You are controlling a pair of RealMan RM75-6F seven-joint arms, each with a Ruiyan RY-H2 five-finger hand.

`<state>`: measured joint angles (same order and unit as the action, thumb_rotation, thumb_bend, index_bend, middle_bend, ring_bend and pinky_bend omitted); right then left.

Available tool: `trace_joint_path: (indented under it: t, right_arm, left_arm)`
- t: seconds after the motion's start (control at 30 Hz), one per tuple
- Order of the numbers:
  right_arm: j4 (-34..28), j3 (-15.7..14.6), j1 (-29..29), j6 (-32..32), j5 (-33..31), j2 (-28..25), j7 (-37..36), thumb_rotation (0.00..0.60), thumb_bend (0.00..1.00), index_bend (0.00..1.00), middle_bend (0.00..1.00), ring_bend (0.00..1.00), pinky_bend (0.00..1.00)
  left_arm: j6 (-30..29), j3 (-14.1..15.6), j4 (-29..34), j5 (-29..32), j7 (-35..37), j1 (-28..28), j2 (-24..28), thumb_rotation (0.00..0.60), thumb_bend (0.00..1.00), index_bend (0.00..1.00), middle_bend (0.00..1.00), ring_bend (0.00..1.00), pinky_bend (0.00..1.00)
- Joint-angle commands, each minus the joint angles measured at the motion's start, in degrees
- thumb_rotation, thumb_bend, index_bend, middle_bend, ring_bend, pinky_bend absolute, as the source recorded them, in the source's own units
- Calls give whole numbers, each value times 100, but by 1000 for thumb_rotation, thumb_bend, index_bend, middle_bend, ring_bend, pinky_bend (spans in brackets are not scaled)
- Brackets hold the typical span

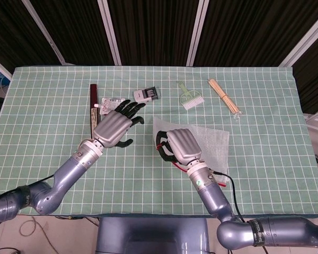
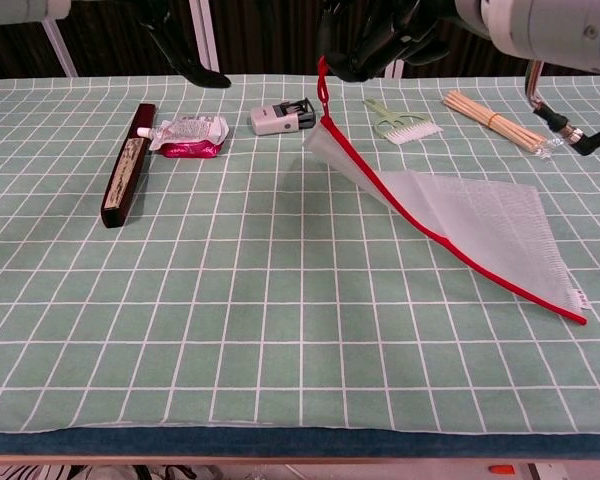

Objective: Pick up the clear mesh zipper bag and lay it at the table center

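The clear mesh zipper bag (image 2: 470,215) with a red zipper edge hangs tilted, its left corner lifted and its right end still on the cloth; in the head view the bag (image 1: 212,140) spreads to the right of my hand. My right hand (image 1: 179,147) grips that lifted corner by the red pull, seen at the top of the chest view as my right hand (image 2: 375,35). My left hand (image 1: 114,127) hovers with fingers spread and nothing in it, left of the bag; the chest view catches only my left hand's (image 2: 175,45) dark fingers at the top.
A dark wooden case (image 1: 95,114), a pink and white pouch (image 1: 111,105), a small grey stamp (image 1: 147,94), a green comb (image 1: 189,98) and a bundle of wooden sticks (image 1: 224,96) lie along the far half of the green checked tablecloth (image 1: 53,137).
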<state>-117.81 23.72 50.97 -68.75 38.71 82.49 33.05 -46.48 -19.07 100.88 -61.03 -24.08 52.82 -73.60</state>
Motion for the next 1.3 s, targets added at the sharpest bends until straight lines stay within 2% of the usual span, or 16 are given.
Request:
trace_joint_path:
  t: [0.03, 0.47, 0.93, 1.3]
  right_arm:
    - [-28, -13, 33, -43, -42, -17, -6, 600, 621, 627, 1000, 1000, 959]
    - [-115, -145, 96, -187, -85, -67, -118, 600, 628, 632, 1000, 1000, 959]
    - [-167, -227, 141, -300, -66, -87, -203, 600, 634, 633, 1000, 1000, 959]
    - [-189, -280, 113, -328, -44, -143, -302, 600, 635, 634, 1000, 1000, 959]
  left_arm:
    - [18, 81, -4, 135, 2, 156, -195, 600, 245, 338, 37, 0, 0]
    - [-89, 280, -68, 413, 44, 444, -490, 600, 325, 409, 43, 0, 0]
    - [-147, 420, -230, 636, 96, 701, -799, 600, 329, 440, 44, 0, 0]
    - [-261, 465, -268, 720, 102, 800, -946, 600, 383, 488, 55, 0, 0]
